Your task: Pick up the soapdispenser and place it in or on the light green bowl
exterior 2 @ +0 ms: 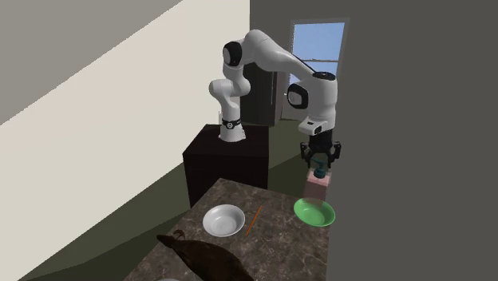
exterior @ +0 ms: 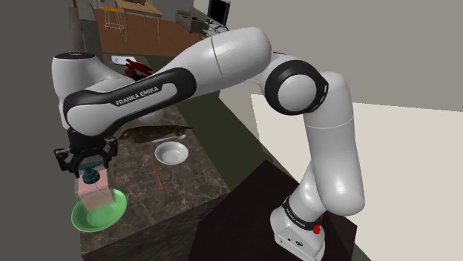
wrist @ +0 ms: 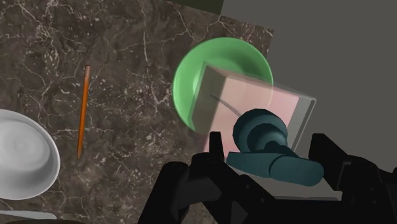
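The pick-up looks done: the end effector [exterior: 89, 169] is clamped on the teal pump top of the pink soap dispenser [exterior: 96, 194], which hangs just beneath it over the light green bowl [exterior: 93, 222], so what remains is lowering and letting go.

Soap dispenser [wrist: 254, 105]: boxy, see-through pink body with a dark teal pump on top, slightly tilted.
Dispenser place: directly under the gripper [wrist: 267, 145], pump clasped between its fingers, body over the bowl.
Bowl [wrist: 191, 76]: light green, shallow, upright, beneath the gripper, partly hidden by the dispenser.
Contact: unclear.
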`<action>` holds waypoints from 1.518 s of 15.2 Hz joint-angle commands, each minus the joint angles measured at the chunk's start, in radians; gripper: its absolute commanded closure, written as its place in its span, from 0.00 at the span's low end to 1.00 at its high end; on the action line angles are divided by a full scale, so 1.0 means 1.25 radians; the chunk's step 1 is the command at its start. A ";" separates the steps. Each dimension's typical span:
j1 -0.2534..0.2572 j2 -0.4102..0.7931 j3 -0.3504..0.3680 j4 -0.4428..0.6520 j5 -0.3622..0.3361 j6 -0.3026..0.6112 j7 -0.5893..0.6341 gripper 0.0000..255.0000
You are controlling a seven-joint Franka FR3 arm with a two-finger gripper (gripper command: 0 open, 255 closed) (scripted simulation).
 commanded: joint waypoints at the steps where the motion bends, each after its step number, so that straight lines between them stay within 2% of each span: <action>1: 0.001 0.009 -0.001 -0.008 -0.002 0.017 0.000 1.00; 9: 0.006 0.055 -0.009 -0.021 -0.011 0.076 0.000 1.00; 17: 0.006 0.055 -0.009 -0.021 -0.011 0.076 0.000 1.00; 18: 0.006 0.055 -0.009 -0.021 -0.011 0.076 0.000 0.00; 23: 0.006 0.055 -0.009 -0.021 -0.011 0.076 0.000 0.00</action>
